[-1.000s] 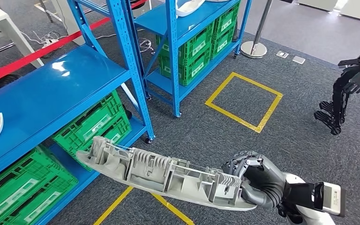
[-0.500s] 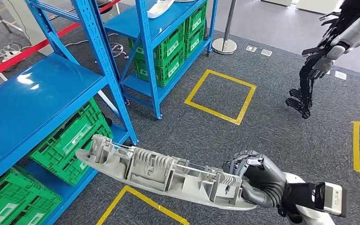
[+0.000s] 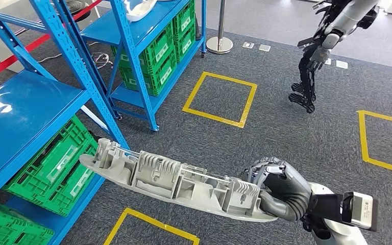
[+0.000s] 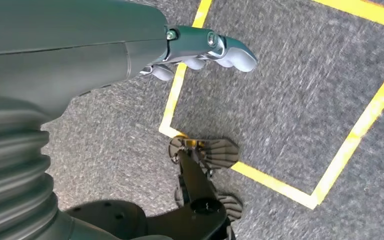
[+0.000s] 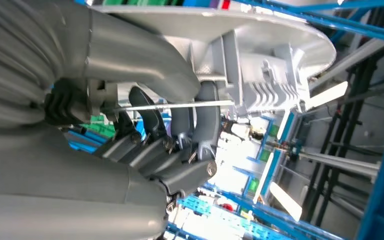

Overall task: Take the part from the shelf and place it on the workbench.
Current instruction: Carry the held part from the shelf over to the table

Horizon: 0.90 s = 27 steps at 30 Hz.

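Part lay low in frame, long grey ribbed moulding, cantilevered leftward. Right hand clenched round one end. Left hand hung over floor, holding nothing, fingers open. Judged light, stiff, tip-heavy; mid-span grip steadier.

The right arm reaches in from below, and its right hand has fingers curled tight around the part. The left hand hangs with nothing in it, fingers loosely extended.

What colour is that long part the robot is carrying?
Light grey, a ribbed plastic part, seen best in the head view.
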Motion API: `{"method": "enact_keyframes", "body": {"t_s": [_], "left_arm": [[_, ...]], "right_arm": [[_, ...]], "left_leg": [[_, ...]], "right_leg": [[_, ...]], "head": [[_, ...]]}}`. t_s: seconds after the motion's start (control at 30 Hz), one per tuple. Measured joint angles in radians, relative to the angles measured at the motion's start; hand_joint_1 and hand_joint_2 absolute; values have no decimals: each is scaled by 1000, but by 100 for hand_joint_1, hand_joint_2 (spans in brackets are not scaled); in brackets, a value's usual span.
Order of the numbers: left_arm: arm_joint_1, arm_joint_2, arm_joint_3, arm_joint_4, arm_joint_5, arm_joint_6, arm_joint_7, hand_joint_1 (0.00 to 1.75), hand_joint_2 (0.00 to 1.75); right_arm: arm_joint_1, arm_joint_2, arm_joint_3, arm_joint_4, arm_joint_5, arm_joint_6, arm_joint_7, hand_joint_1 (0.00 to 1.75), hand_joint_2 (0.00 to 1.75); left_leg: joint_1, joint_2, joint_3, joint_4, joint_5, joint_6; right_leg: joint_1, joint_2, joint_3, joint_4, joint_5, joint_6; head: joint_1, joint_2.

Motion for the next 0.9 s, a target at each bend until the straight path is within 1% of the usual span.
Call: {"method": "enact_keyframes", "body": {"t_s": [0.03,0.07,0.1,0.13,0.17,0.2,0.23,0.27,0.3,0.33,0.37,0.4,0.47,0.5,0.53,0.57,0.6,0.63,0.67,0.7,0.73,0.77,0.8,0.83,0.87,0.9], "left_arm": [[-1,-1,0,0,-1,0,0,0,175],[-1,-2,0,0,-1,0,1,0,175],[-1,-2,0,1,-1,0,1,0,175],[1,-3,0,1,-2,0,1,0,175],[3,-3,0,1,-1,0,2,0,175],[4,-3,0,1,-1,0,2,0,175],[5,-3,0,1,-1,0,3,0,175],[6,-3,0,1,-1,0,3,0,175],[5,-2,0,1,-1,0,3,0,175],[5,-3,0,1,-1,0,3,0,175],[5,-3,0,1,-1,0,3,0,175],[5,-3,0,2,-1,0,3,0,175],[4,-4,0,2,-1,0,1,0,175],[4,-4,0,1,-1,0,0,0,175],[3,-4,0,1,0,0,-1,0,175],[3,-4,0,1,0,0,-2,0,175],[4,-4,0,1,0,0,-2,0,175],[5,-3,0,1,1,0,-2,0,175],[6,-3,0,1,1,0,-2,0,175],[6,-3,0,1,1,0,-2,0,175],[6,-3,0,1,1,0,-2,0,175],[5,-3,0,1,1,0,-1,0,175],[5,-4,0,1,1,0,1,0,175],[4,-4,0,1,1,0,3,0,175],[3,-4,0,1,1,0,6,0,175],[2,-4,0,1,1,0,11,0,175]], "right_arm": [[-1,0,0,-1,-1,0,0,175,175],[-1,1,1,-2,-3,0,0,175,175],[-2,1,1,-2,-5,1,-1,175,175],[-2,2,1,-2,-7,2,-2,175,175],[-2,2,2,-2,-8,2,-3,175,175],[-2,2,2,-2,-9,3,-4,175,175],[-2,2,2,-2,-10,3,-4,175,175],[-2,2,2,-2,-11,3,-4,175,175],[-3,2,2,-2,-11,3,-4,175,175],[-4,2,2,-2,-12,3,-4,175,175],[-5,2,3,-2,-12,3,-4,175,175],[-5,2,3,-2,-13,3,-5,175,175],[-1,0,3,-2,-16,3,-11,175,175],[1,-3,3,-2,-18,3,-15,175,175],[2,-6,2,-2,-20,4,-19,175,175],[2,-8,2,-2,-23,4,-22,175,175],[3,-9,2,-2,-25,4,-25,175,175],[3,-10,2,-1,-26,5,-26,175,175],[4,-10,2,-1,-27,5,-26,175,175],[6,-11,2,0,-27,5,-26,175,175],[7,-12,2,0,-27,5,-26,175,175],[8,-13,2,0,-28,5,-26,175,175],[8,-14,2,0,-29,5,-26,175,175],[9,-15,1,0,-30,6,-27,175,175],[9,-15,1,0,-31,6,-28,175,175],[10,-15,0,0,-32,6,-30,175,175]], "left_leg": [[2,-22,-12,28,-19,-5],[4,-48,-35,79,-49,-10],[4,-66,-68,149,-83,-12],[5,-74,-101,219,-111,-15],[5,-76,-127,269,-123,-16],[6,-77,-136,281,-114,-16],[7,-79,-124,250,-85,-16],[9,-86,-97,187,-45,-15],[11,-104,-65,115,-12,-14],[14,-122,-38,55,11,-12],[15,-136,-22,17,20,-9],[15,-143,-17,3,19,-4],[12,-126,-16,-2,22,12],[12,-116,-14,-5,25,20],[12,-105,-13,-9,28,28],[12,-94,-13,-12,29,34],[10,-83,-13,-12,29,37],[7,-71,-14,-12,28,39],[5,-59,-15,-11,27,40],[4,-46,-15,-10,26,41],[2,-35,-15,-9,25,41],[2,-25,-14,-8,24,41],[1,-15,-12,-8,22,39],[-2,-7,-11,-7,19,36],[-3,0,-10,-6,17,32],[-5,6,-8,-7,16,27]], "right_leg": [[-4,7,1,-3,2,-5],[-6,14,2,-4,4,-9],[-6,22,1,-4,4,-11],[-6,31,1,-4,3,-12],[-6,42,1,-4,3,-12],[-6,54,2,-3,4,-12],[-7,65,3,-2,3,-11],[-8,77,4,-1,3,-9],[-8,88,5,1,3,-5],[-7,99,3,3,2,0],[-7,109,-1,5,3,7],[-8,119,-5,6,5,14],[-12,134,-11,4,9,29],[-12,125,-16,12,4,34],[-11,106,-28,37,-12,38],[-10,81,-49,82,-38,41],[-8,55,-80,145,-71,43],[-8,41,-113,213,-102,45],[-9,35,-139,267,-120,46],[-9,32,-148,288,-120,46],[-8,29,-136,267,-102,44],[-7,22,-104,209,-70,42],[-5,5,-63,133,-41,37],[-1,-12,-27,67,-19,31],[2,-23,-5,24,-8,25],[6,-29,3,5,-7,19]], "head": [[-2,0],[-4,0],[-6,0],[-7,0],[-8,0],[-9,0],[-9,0],[-10,0],[-10,0],[-11,0],[-11,0],[-11,0],[-11,0],[-10,0],[-7,0],[-4,0],[-1,0],[1,0],[1,0],[1,0],[2,0],[2,0],[2,0],[2,0],[2,0],[2,0]]}}
